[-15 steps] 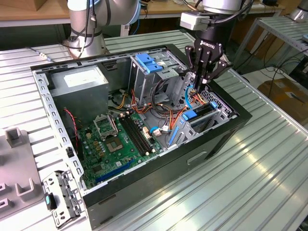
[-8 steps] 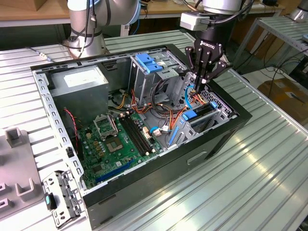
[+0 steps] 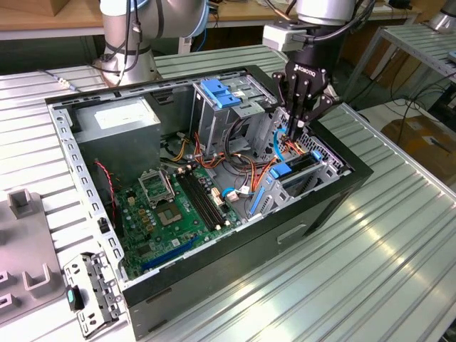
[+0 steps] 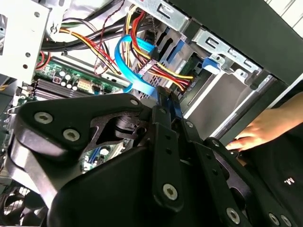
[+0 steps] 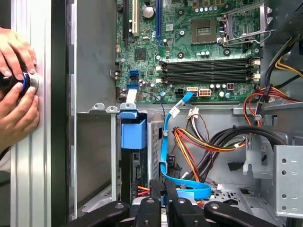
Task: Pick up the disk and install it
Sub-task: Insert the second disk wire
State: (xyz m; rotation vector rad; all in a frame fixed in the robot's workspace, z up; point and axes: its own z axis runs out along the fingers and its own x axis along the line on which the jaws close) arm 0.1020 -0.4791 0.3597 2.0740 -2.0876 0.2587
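Note:
The disk stands on edge in the metal drive bay at the corner of the open computer case on the exterior view's right. Its blue bracket shows on top, with a dark edge below it. My gripper hangs just above and behind that bay, among the cables. Its black fingers are drawn close together with a light blue flat cable held between them. The cable loops out from the fingertips. Both wrist views show the fingers closed side by side.
A person's hands hold a round black knob on the table beside the case wall; one hand is near the case. Orange, yellow and red wires, the green motherboard, a grey power supply and a blue-topped cage crowd the case.

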